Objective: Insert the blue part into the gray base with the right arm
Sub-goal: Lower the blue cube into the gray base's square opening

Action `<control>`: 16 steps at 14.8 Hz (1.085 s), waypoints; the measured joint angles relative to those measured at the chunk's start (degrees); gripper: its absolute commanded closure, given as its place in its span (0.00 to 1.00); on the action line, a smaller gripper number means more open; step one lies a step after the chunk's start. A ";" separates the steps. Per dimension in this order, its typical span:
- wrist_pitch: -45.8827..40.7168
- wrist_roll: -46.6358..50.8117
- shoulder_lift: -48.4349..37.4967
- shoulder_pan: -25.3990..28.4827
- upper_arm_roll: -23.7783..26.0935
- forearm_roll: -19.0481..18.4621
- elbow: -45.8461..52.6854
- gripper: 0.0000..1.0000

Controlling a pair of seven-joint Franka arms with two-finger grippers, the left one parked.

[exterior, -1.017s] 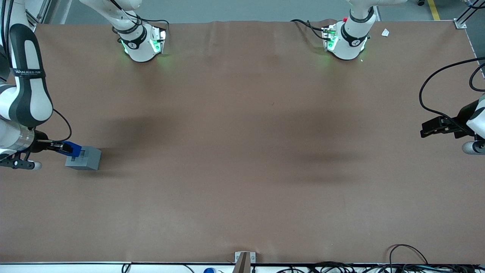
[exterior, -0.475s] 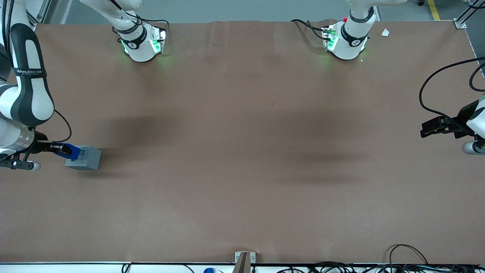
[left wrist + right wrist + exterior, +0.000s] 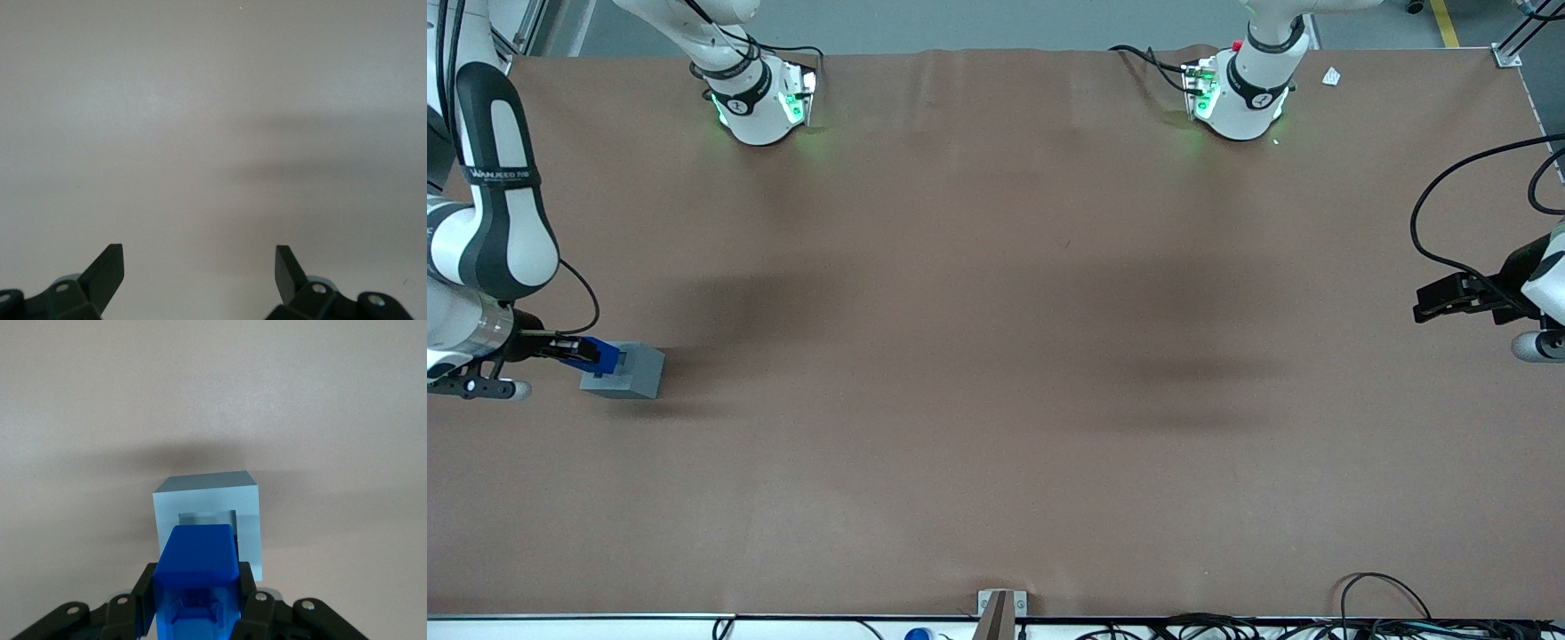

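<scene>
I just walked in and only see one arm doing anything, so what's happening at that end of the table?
The right arm is fitting the blue part into the gray base. Its gripper is shut on the blue part and holds it over the base, which sits on the brown table toward the working arm's end. From the wrist camera, the part's end lines up with the square recess in the base's top face, but it is not seated in it yet.

Brown table cover, a white scrap near the parked arm's base, black cables along the near edge
</scene>
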 measured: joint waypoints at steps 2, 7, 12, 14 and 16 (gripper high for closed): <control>0.26 -0.88 0.46 -0.03 -0.01 0.00 0.00 0.96; 1.65 -2.22 1.08 -0.71 -0.04 0.00 0.00 0.96; 2.00 -2.56 1.71 -0.87 0.06 0.00 0.02 0.96; 1.98 -2.66 1.73 -0.83 0.14 0.00 0.02 0.96; 1.85 -2.75 1.73 -0.76 0.24 0.00 0.02 0.96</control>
